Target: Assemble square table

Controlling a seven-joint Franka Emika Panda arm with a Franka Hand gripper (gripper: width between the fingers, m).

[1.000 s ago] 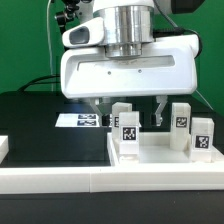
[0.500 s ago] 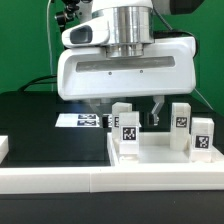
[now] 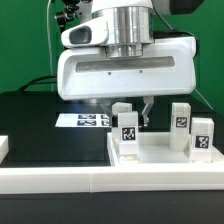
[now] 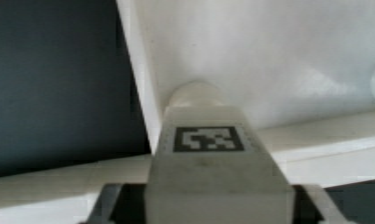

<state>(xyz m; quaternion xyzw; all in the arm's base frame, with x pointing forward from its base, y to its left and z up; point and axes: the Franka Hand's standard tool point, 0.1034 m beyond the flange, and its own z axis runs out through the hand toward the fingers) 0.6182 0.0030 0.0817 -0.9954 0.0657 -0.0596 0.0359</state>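
Note:
The white square table top [image 3: 160,152] lies at the exterior view's right, and several white tagged leg posts stand by it: a back one [image 3: 121,107], a front one [image 3: 128,133] and two at the right [image 3: 181,124] [image 3: 202,136]. My gripper [image 3: 130,114] hangs over the back leg post. One finger [image 3: 146,110] shows on each side of it. In the wrist view the tagged leg post [image 4: 209,135] fills the gap of the gripper [image 4: 210,206], with dark fingers [image 4: 123,205] pressed against both of its sides. The table top [image 4: 255,60] lies beyond.
The marker board [image 3: 82,120] lies on the black table [image 3: 40,130] at the exterior view's left of the gripper. A long white border rail [image 3: 60,180] runs along the front. A small white piece [image 3: 4,148] sits at the left edge.
The fingers have drawn in from wide apart to close on the back leg post. The gripper body has stayed in place.

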